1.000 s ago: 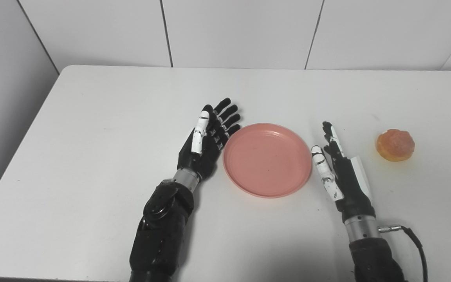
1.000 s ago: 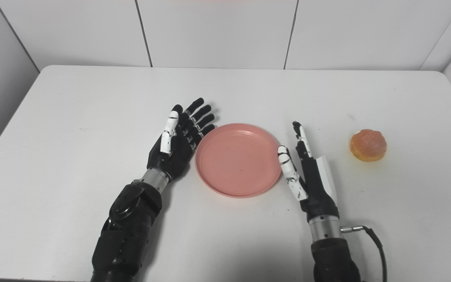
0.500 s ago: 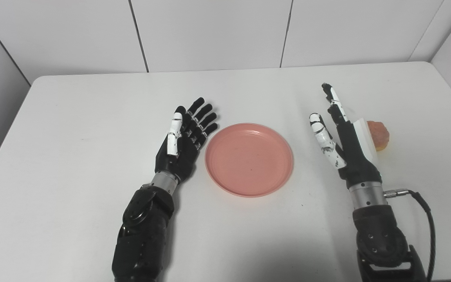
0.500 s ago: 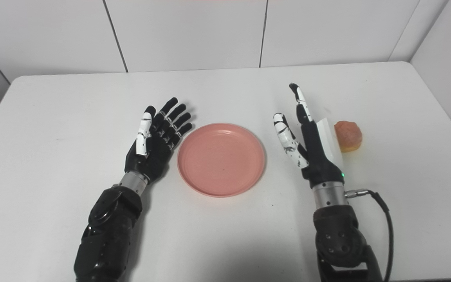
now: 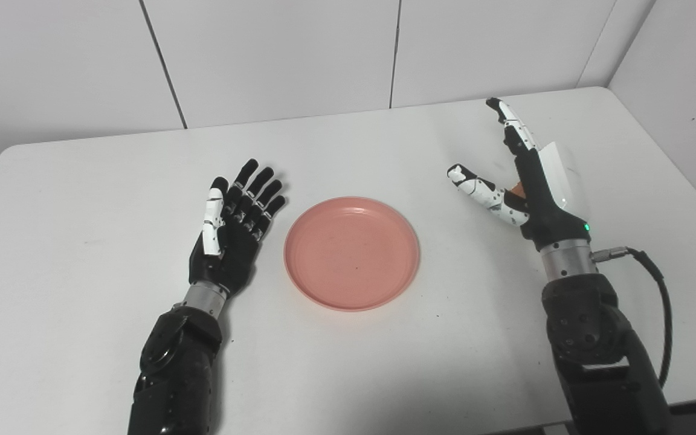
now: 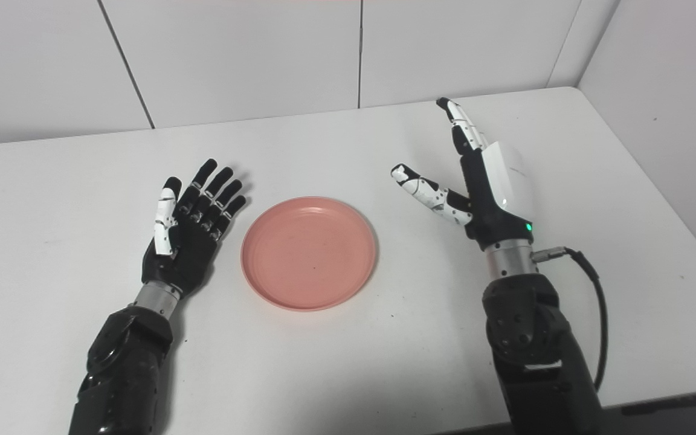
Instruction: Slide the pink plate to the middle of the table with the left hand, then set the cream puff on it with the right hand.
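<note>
Over cream puff [image 5: 516, 189]: right hand [image 5: 526, 181] arrived, spread wide | left hand [image 5: 230, 232] stays open beside pink plate [image 5: 351, 252]

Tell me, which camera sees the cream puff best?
The left eye view: a small orange bit of the puff peeks out between the right hand's thumb and fingers. In the right eye view the hand hides it completely.

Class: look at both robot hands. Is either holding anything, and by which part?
Nothing is held. The left hand lies open; the right hand is spread over the mostly hidden cream puff.
</note>
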